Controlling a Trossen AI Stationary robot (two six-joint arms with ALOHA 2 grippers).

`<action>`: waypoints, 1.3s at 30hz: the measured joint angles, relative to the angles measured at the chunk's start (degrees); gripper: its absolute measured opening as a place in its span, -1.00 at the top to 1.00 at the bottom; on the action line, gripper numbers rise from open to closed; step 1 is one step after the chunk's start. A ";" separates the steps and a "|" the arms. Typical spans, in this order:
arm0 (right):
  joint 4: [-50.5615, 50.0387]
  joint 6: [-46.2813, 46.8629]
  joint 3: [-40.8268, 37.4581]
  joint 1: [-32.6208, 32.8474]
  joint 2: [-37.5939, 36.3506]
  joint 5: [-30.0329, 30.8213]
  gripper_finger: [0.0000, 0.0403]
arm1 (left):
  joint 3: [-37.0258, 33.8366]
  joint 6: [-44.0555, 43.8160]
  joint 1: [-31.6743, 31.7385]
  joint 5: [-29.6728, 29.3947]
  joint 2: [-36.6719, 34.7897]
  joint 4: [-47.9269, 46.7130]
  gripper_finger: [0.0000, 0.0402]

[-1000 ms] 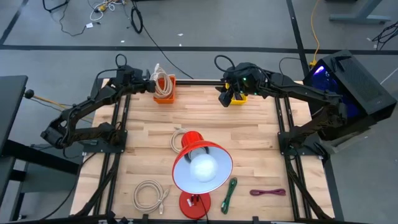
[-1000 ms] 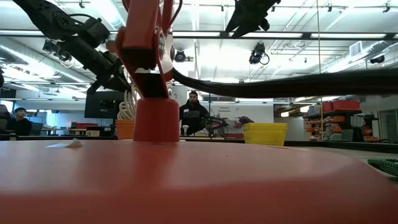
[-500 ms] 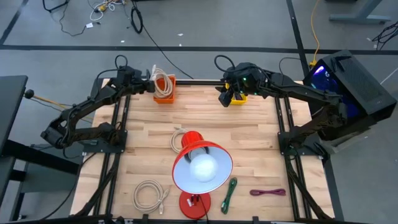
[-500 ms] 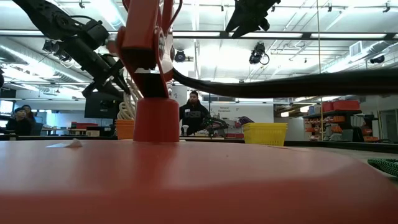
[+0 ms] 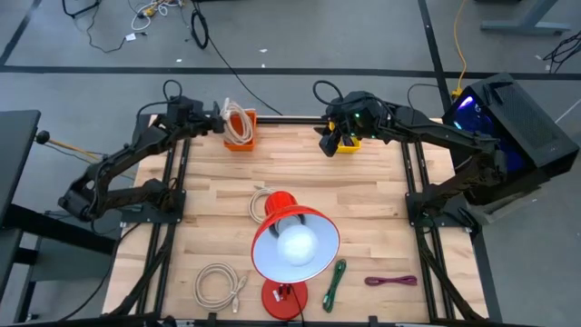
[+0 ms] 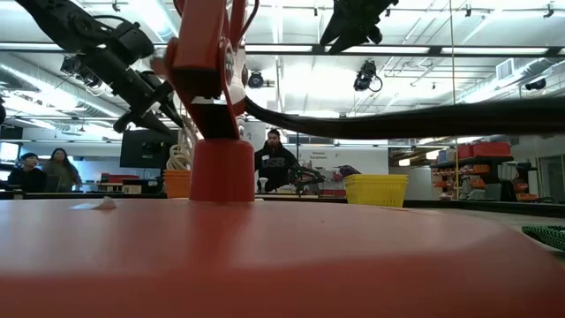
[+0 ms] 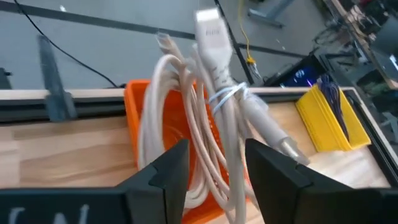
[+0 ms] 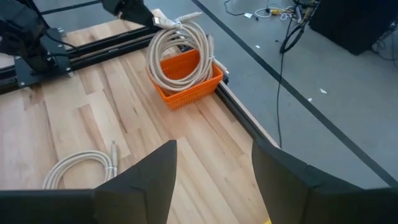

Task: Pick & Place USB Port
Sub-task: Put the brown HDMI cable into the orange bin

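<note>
A coiled white USB cable (image 5: pixel 238 118) stands on edge in the orange basket (image 5: pixel 241 139) at the far left of the table, its lower loops inside the basket and its plug end (image 7: pixel 208 28) sticking up. My left gripper (image 5: pixel 221 116) is open just left of the basket. In the left wrist view (image 7: pixel 216 149) its fingers stand on either side of the coil (image 7: pixel 211 124); I see no hold. My right gripper (image 5: pixel 329 145) is open and empty above the table beside the yellow bin (image 5: pixel 350 141).
A red desk lamp (image 5: pixel 292 243) stands mid-table and fills the low view (image 6: pixel 212 132). Loose white cable coils (image 5: pixel 260 202) lie behind the lamp and at the near left (image 5: pixel 221 286). A green cable (image 5: pixel 334 283) and a purple cable (image 5: pixel 390 281) lie near right. People stand beyond the table (image 6: pixel 275 163).
My left gripper has opened partway and is still at the orange basket. The white cable coil stays standing in the basket. My right arm has kept still.
</note>
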 joint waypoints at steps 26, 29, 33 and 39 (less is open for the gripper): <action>1.03 -0.42 0.00 0.00 0.00 -0.50 -0.03 | 0.00 -5.83 -3.40 5.78 -8.81 1.58 0.45; 1.05 -0.61 0.00 -0.04 0.00 -0.50 -0.03 | 0.01 -4.40 -5.24 3.56 -8.45 -0.62 0.47; 1.09 -0.66 0.00 -0.03 0.00 -0.50 -0.03 | 0.00 -4.09 -9.37 6.06 -7.98 -7.30 0.50; 1.09 -1.01 0.00 -0.02 0.00 -0.50 -0.03 | 0.01 -6.66 -21.95 12.87 -8.04 -14.52 0.50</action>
